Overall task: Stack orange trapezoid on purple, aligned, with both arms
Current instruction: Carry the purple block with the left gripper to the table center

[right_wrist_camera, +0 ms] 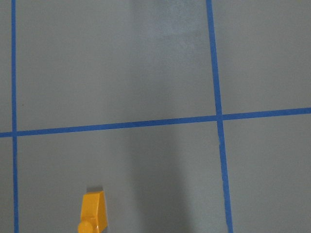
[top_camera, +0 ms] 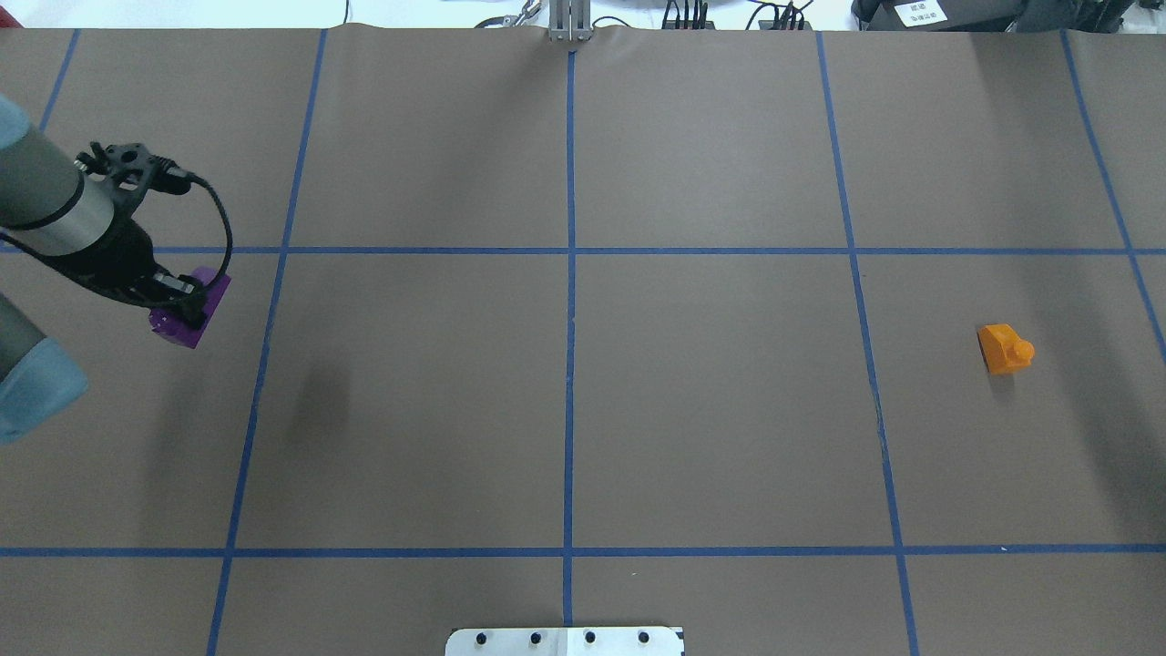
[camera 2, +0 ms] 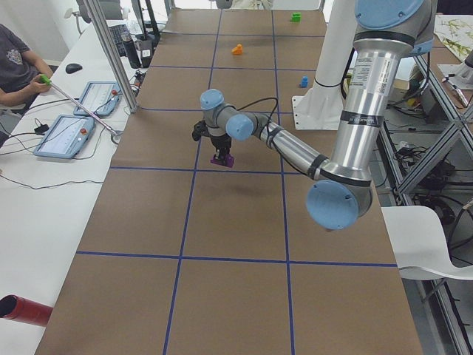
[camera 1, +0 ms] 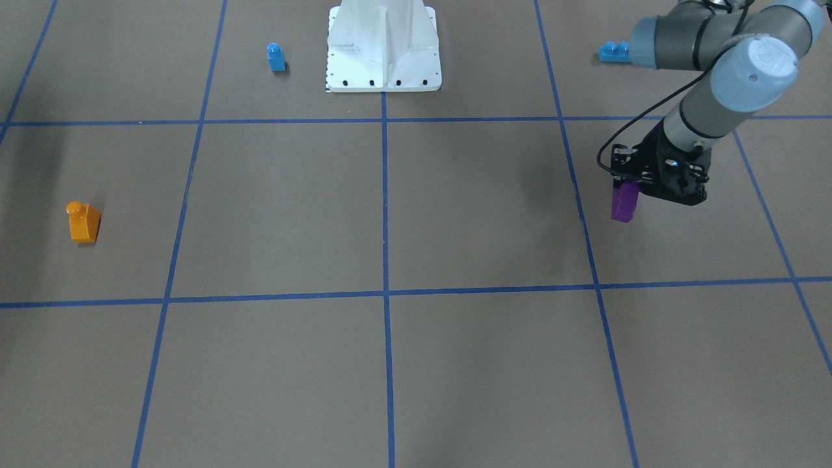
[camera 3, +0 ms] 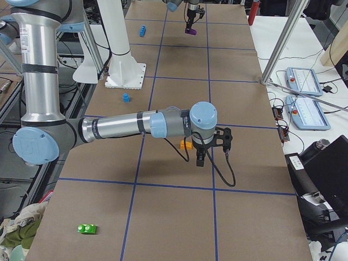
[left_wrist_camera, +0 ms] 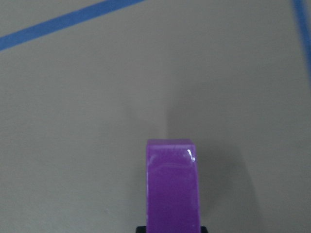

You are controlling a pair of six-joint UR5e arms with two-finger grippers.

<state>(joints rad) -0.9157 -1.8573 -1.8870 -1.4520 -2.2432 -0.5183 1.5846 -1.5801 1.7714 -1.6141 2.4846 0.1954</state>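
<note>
The purple block is clamped in my left gripper, which is shut on it and holds it well above the paper at the table's left; it also shows in the front view and the left wrist view. The orange trapezoid lies alone on the table's right side, stud sideways. My right gripper hangs above the table close beside the orange trapezoid; I cannot tell whether it is open. The right wrist view shows the orange block at its bottom edge and no fingers.
A small blue single-stud block and a long blue brick lie near the white robot base. A green block lies at the near right end. Blue tape lines divide the brown paper.
</note>
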